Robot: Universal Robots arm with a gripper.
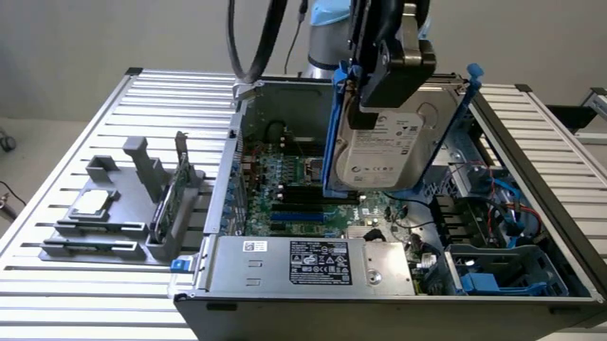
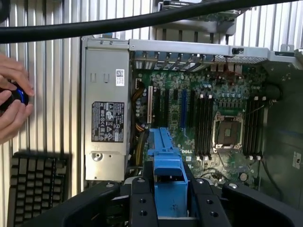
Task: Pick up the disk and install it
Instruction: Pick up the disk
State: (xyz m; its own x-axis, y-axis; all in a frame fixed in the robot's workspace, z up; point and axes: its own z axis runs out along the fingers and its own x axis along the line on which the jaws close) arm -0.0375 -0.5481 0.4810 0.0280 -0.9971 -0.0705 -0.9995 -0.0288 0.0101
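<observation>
The disk [image 1: 384, 153], a silver-grey drive with a white label and blue side rails, hangs upright above the open computer case [image 1: 234, 153], over the motherboard [image 1: 303, 188]. My gripper [image 1: 379, 99] is shut on the disk's upper end. In the wrist view the disk's blue rail [image 2: 165, 163] sits between the black fingers [image 2: 141, 203], and my gripper [image 2: 170, 205] looks down on the motherboard [image 2: 218, 118].
A grey power supply [image 1: 313, 263] fills the case's near side, and a blue-trimmed drive bay [image 1: 502, 273] lies at the exterior view's right. A grey holder [image 1: 104, 213] with a small chip and a green card [image 1: 169, 202] stands beside the case. A person's hands [image 2: 12, 104] and a keyboard [image 2: 35, 189] are nearby.
</observation>
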